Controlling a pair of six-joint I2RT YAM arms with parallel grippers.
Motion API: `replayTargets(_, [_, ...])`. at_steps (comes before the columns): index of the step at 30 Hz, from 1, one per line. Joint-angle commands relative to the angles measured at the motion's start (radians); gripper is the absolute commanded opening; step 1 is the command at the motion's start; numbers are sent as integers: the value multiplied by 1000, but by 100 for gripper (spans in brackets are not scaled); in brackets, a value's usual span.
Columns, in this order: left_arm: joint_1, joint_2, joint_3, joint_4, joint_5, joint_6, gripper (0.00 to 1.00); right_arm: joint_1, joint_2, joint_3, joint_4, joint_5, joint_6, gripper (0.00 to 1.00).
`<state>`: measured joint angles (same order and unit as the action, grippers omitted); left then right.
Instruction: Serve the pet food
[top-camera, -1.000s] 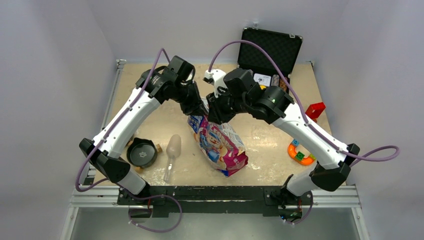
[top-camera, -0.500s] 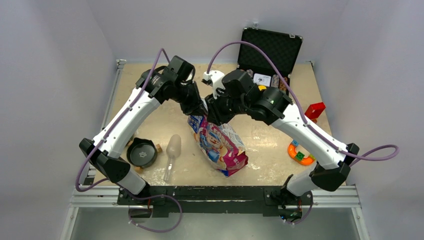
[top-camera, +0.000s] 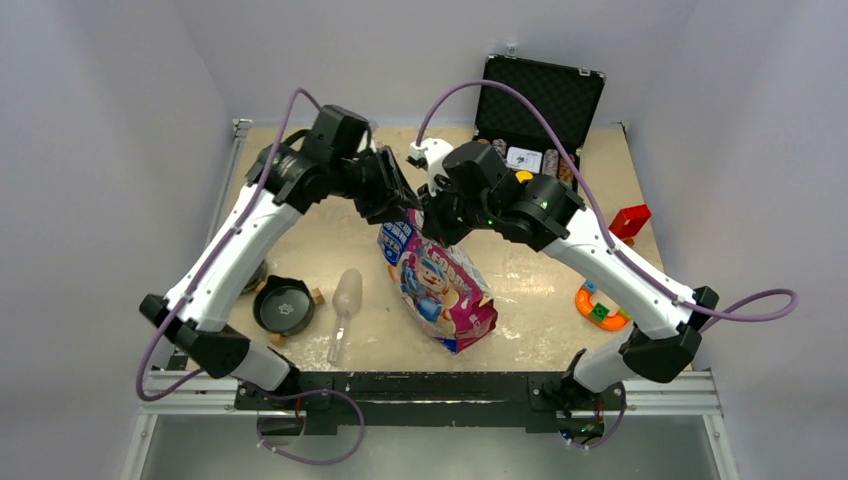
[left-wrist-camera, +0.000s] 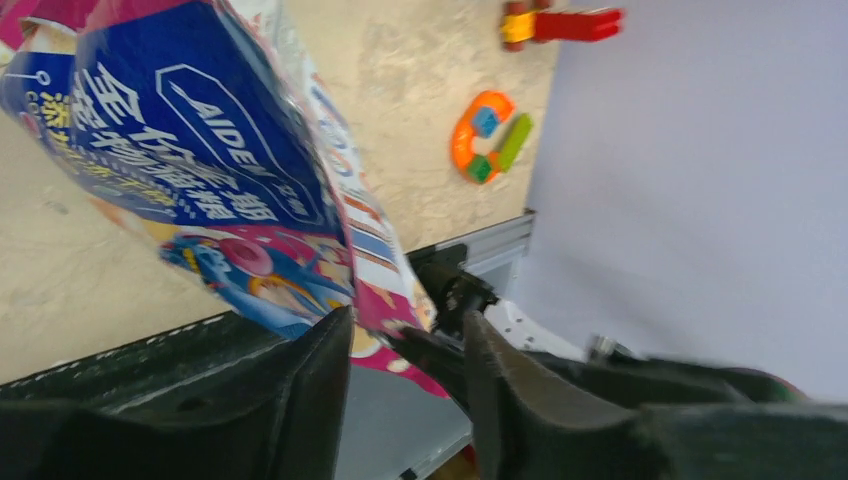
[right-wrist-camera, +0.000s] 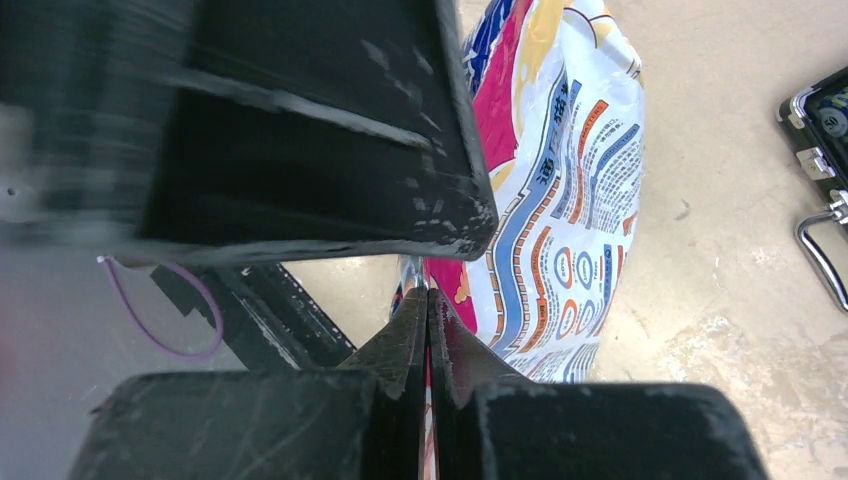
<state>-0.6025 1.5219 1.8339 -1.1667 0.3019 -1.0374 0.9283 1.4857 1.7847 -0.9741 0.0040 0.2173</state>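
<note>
Grippers are working farthest out. Nearest, bowl (top-camera: 260, 308) and scoop (top-camera: 344, 298) are lying unused; beside them, the bag (top-camera: 440, 290) is presumably hiding the pet food; at its far lip, right gripper (right-wrist-camera: 428, 295) is clamping tight, left gripper (left-wrist-camera: 405, 325) gaping alongside, needing the opposite lip squarely.

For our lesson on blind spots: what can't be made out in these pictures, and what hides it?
Pet food: none shows in any view; the bag hides its contents.
Bag's top edge: in the top view, covered by the left hand and right hand.
Case contents: too small in the top view, cut off by the right wrist view's edge.
</note>
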Motion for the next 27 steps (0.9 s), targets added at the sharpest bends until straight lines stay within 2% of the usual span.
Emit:
replayTargets(1, [11, -190, -60, 164, -32, -22, 58, -5, 1, 19, -1, 61, 21, 0])
replayTargets(3, [11, -291, -179, 245, -72, -40, 69, -10, -9, 21, 10, 7, 44, 0])
replayTargets(4, [12, -328, -226, 279, -86, -52, 69, -12, -12, 27, 14, -26, 65, 0])
replayTargets(6, [12, -373, -294, 318, -98, -82, 66, -21, -20, 25, 21, -69, 109, 0])
replayTargets(9, [9, -406, -371, 378, -75, -124, 54, -79, -41, -5, 45, -161, 183, 0])
replayTargets(11, [9, -421, -434, 448, -28, -162, 51, -151, -66, -52, 80, -300, 239, 0])
replayTargets(14, [4, -417, -504, 549, 45, -214, 55, -262, -101, -164, 174, -526, 323, 0])
replayTargets(16, [-13, -417, -521, 582, 43, -225, 60, -294, -121, -221, 228, -602, 360, 0])
replayTargets(18, [-25, -418, -526, 597, 33, -224, 61, -310, -135, -266, 279, -669, 395, 0])
replayTargets(23, [-27, -436, -579, 626, 13, -282, 43, -317, -148, -346, 389, -753, 474, 0])
replayTargets(27, [-27, -448, -599, 642, -20, -308, 40, -317, -151, -344, 394, -755, 484, 0])
